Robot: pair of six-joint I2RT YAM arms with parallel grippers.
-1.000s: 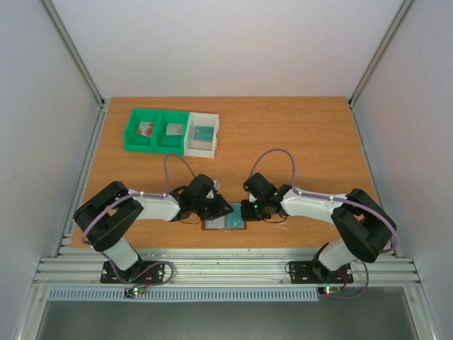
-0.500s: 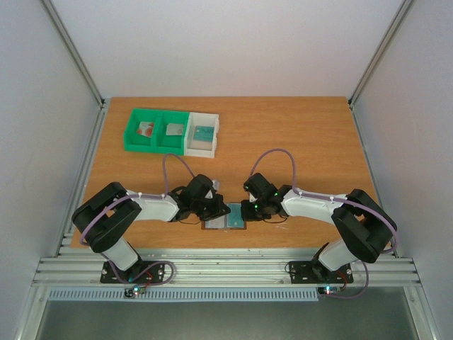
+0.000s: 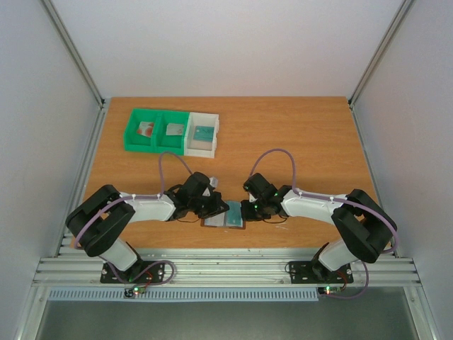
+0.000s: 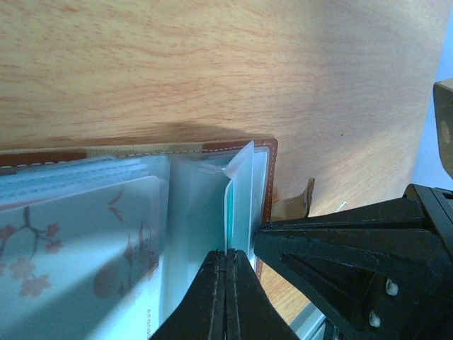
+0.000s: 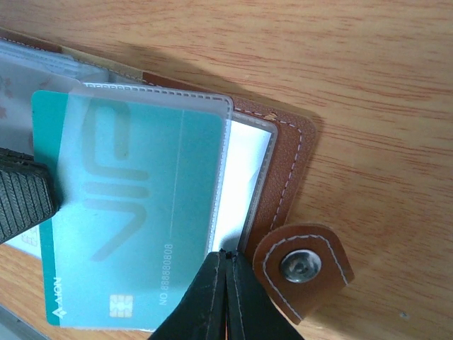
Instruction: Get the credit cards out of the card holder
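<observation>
From above, the holder (image 3: 224, 217) lies open on the bench (image 3: 297, 134) near its front edge, between the two arms. The left claw (image 3: 218, 210) is at its left side and the right claw (image 3: 245, 210) at its right. At the back left stand a green bin (image 3: 152, 131) and a white bin (image 3: 202, 134), each with cards inside.

The left wrist view shows the left claw (image 4: 226, 261) closed, with the thin edge of a teal card (image 4: 229, 212) nipped between its fingers. The card stands up from the holder's clear sleeves by the brown rim (image 4: 267, 177). A pale card with a bird print (image 4: 106, 241) sits in a sleeve to the left.

In the right wrist view, the right claw (image 5: 226, 263) is closed on the holder's edge, beside the snap tab (image 5: 301, 265). The teal card (image 5: 120, 234) sticks partly out of its clear sleeve (image 5: 177, 134), a left finger (image 5: 21, 198) on its outer edge.
</observation>
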